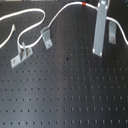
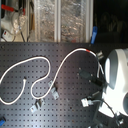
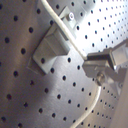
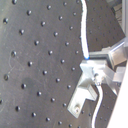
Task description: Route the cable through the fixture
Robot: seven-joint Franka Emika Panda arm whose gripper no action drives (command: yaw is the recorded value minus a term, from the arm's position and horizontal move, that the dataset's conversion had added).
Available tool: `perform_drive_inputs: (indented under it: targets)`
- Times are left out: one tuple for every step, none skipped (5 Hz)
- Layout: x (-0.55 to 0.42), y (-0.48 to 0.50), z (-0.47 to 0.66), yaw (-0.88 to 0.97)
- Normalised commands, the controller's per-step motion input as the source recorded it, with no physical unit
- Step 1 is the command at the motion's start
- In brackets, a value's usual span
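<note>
A: What does the first exterior view give?

B: A black perforated board (image 1: pixel 70 95) carrying the white cable (image 1: pixel 30 17), which loops across its far edge. The red band (image 1: pixel 84 5) sits at the top of an arch. A tall grey finger of the gripper (image 1: pixel 101 27) comes down beside the arch's right leg. Just behind it stands the fixture (image 1: pixel 112 34), a slim upright strip. A bent clip (image 1: pixel 46 37) and a flat bracket (image 1: pixel 21 56) sit toward the first exterior view's left.

A: And the second exterior view?

B: The cable (image 2: pixel 45 65) snakes from the board's left side to the red band (image 2: pixel 88 51), then drops behind the white arm (image 2: pixel 117 75), which hides the gripper. The bent clip (image 2: pixel 55 93) and bracket (image 2: pixel 37 105) lie near the board's middle.

A: The first wrist view?

B: The cable (image 3: pixel 60 25) crosses bare board and passes into the gripper (image 3: pixel 102 67), whose jaws pinch it.

A: The second wrist view?

B: Same grip: the cable (image 4: pixel 84 30) enters the fingers (image 4: pixel 97 67), with 1 grey clip (image 4: pixel 82 97) just beside them.
</note>
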Motion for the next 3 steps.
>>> perform_drive_inputs:
  targets:
    - [-0.025,0.01,0.0,0.0]
    - [-0.226,0.087,-0.07,0.0]
    - [-0.16,0.127,0.0,0.0]
